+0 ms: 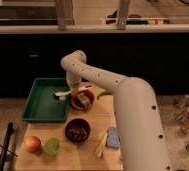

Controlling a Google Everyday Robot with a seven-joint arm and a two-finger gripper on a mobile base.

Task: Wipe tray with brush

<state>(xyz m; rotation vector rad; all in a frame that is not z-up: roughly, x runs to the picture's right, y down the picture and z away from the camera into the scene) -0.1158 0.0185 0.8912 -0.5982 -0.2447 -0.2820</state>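
Observation:
The green tray [38,102] lies at the left of the wooden table. My white arm reaches from the right and bends down over the tray's right rim. The gripper [72,90] points down there, mostly hidden by the wrist. It is shut on the brush [62,93], whose pale handle sticks out to the left, low over the tray's right part. The tray holds nothing else that I can see.
A brown bowl [83,99] with food stands right beside the gripper. A dark bowl [78,130], an orange fruit [33,144], a green cup [51,146], a yellow item [102,143] and a blue sponge [112,137] lie nearer. A dark counter stands behind.

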